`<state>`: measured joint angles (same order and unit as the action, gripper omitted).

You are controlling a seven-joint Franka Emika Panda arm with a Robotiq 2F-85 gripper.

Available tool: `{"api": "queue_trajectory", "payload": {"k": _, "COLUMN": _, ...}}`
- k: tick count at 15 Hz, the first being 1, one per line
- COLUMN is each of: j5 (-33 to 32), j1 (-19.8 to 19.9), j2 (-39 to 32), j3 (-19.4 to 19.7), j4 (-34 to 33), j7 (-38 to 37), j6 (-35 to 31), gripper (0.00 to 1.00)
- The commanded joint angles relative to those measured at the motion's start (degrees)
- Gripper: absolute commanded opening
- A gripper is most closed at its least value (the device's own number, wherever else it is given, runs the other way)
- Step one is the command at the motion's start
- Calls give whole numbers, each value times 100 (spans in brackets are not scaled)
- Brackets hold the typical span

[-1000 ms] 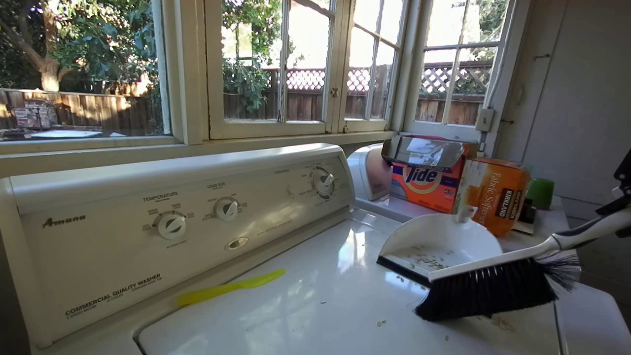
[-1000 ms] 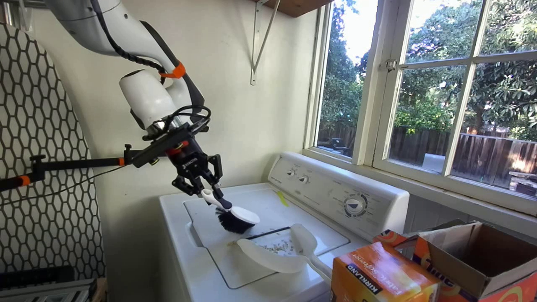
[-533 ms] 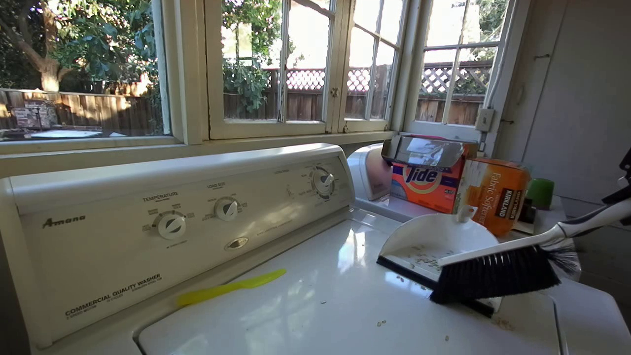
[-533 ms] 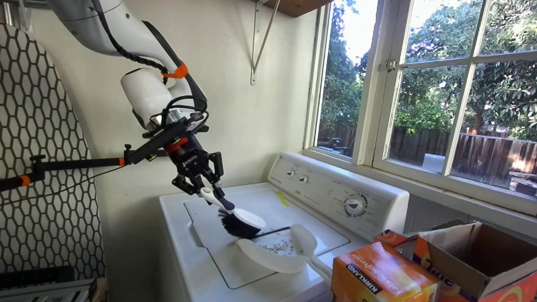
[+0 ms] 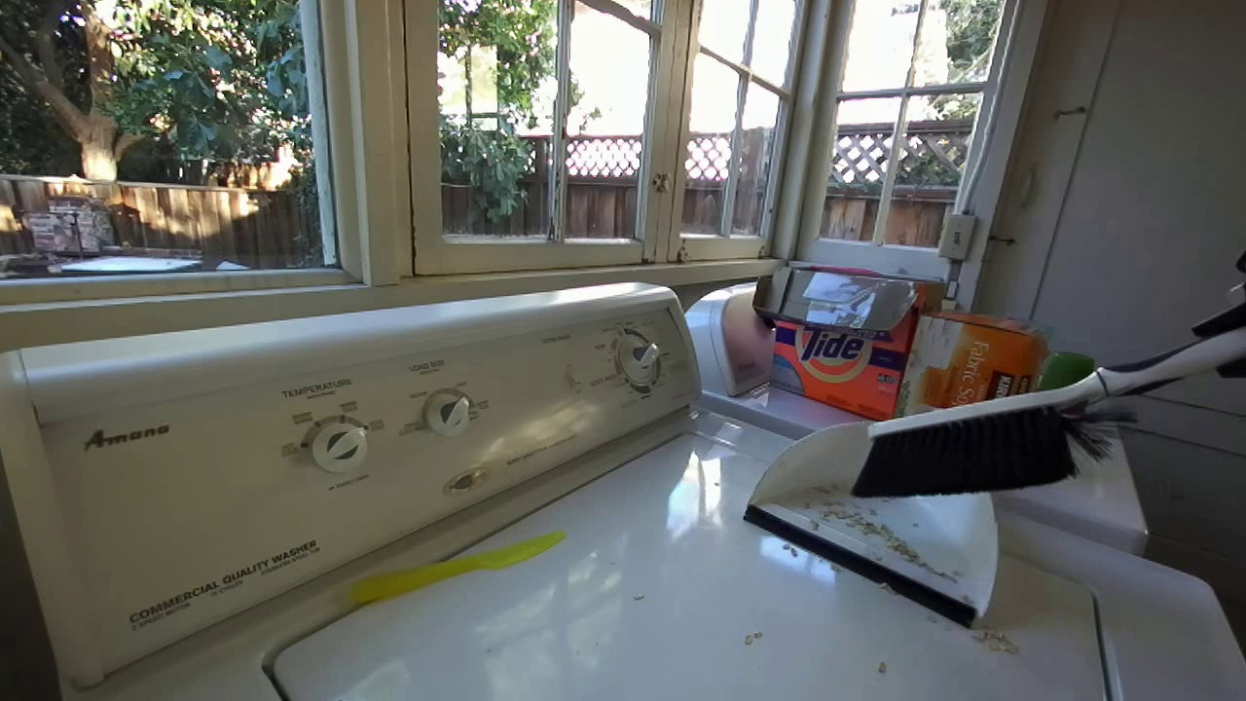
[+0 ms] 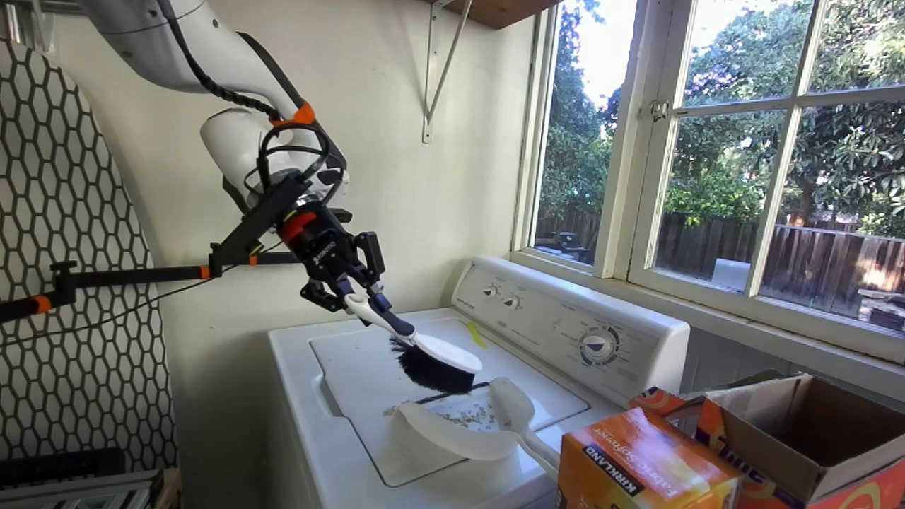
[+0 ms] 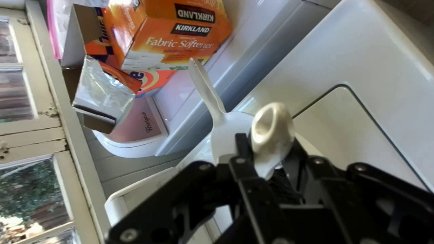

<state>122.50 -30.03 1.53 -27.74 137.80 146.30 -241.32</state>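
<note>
Presently, the gripper [image 6: 364, 300] clamps the brush [image 6: 428, 346] by its handle [image 6: 380, 318]; the long axis slopes down toward the head [image 6: 456, 357], bristles [image 6: 433, 371] downward, near the dustpan [image 6: 459, 443].

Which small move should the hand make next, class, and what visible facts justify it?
Probably lower the brush toward the loose bits on the washer lid: the hand grips the brush, which appears raised, and those bits lie outside the dustpan, near its black lip.
</note>
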Motion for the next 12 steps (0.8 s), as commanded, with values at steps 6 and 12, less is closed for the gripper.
{"api": "queue_trajectory", "payload": {"k": 6, "j5": -826, "j1": -54, "j2": 136, "j3": -185, "j4": 38, "j7": -893, "j6": 484, "gripper": 7}}
{"api": "queue_trajectory", "payload": {"k": 12, "j5": -1751, "j1": -10, "j2": -98, "j3": -187, "j4": 14, "j7": -1585, "j6": 1725, "gripper": 7}}
